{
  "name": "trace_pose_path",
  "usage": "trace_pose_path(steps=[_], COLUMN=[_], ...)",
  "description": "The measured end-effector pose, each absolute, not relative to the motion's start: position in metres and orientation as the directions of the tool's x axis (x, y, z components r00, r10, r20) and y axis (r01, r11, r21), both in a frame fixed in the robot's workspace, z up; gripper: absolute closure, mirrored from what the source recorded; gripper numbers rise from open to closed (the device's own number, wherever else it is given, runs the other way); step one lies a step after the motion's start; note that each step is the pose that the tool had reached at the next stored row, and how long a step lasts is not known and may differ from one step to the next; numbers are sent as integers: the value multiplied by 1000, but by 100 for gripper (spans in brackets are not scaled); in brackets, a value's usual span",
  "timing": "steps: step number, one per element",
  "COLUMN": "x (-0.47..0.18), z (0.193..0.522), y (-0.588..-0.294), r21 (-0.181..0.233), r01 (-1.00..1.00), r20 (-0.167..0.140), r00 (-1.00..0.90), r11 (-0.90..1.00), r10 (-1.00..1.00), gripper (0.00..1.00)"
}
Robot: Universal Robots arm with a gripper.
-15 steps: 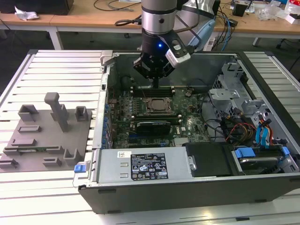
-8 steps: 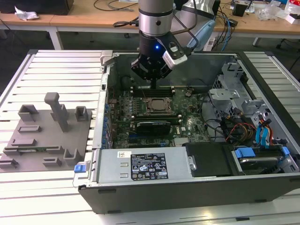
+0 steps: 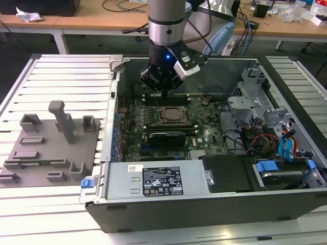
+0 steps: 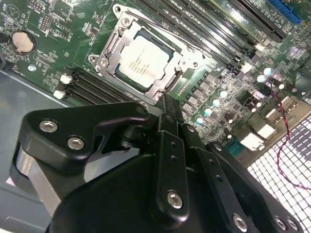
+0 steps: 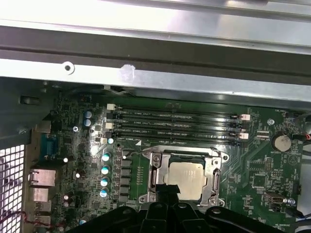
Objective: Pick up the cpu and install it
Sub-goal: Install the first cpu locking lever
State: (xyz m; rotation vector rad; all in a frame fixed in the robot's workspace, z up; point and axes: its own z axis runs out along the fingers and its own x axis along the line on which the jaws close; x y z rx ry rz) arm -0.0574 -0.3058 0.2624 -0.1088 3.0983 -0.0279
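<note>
The cpu (image 4: 144,58) lies flat in the socket frame (image 4: 108,52) on the motherboard (image 4: 63,29), its pale silver top facing up; both wrist views show it seated square inside the metal edges (image 5: 187,177). In the exterior view the socket (image 3: 170,115) sits near the middle of the open computer case (image 3: 286,204), well to the exterior view's right of the grey tray (image 3: 51,148) with its upright blocks, which rests on the slatted table (image 3: 61,71).

The gripper (image 4: 165,104) hangs over the board just beside the far edge of the socket, apart from the chip. Its black fingers (image 4: 167,116) appear drawn together into one narrow tip in the second wrist view, with nothing between them, so I judge the claw clenched and empty. In the exterior view the arm (image 3: 166,20) stands upright above the memory slots (image 3: 153,97), a little beyond the socket.

Judged from how things lie, the picking and placing look done: the chip is already in its seat and the claw has let it go. The step in hand seems to be the end of the install. What any further move calls for is care around the socket: the chip should stay level and untouched at its corners, and the closed tip must clear the metal frame and the nearby row of capacitors (image 4: 214,104) without nudging them
</note>
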Motion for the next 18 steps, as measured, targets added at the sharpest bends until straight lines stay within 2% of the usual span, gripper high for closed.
trace_pose_path(steps=[8,18], x=[-71,-103], z=[254,254], y=[-305,-289], r21=[-19,-20], r01=[-70,-70], r20=[-41,-43], r00=[-997,-997], r11=[997,997], r10=[-71,-70], gripper=[89,89])
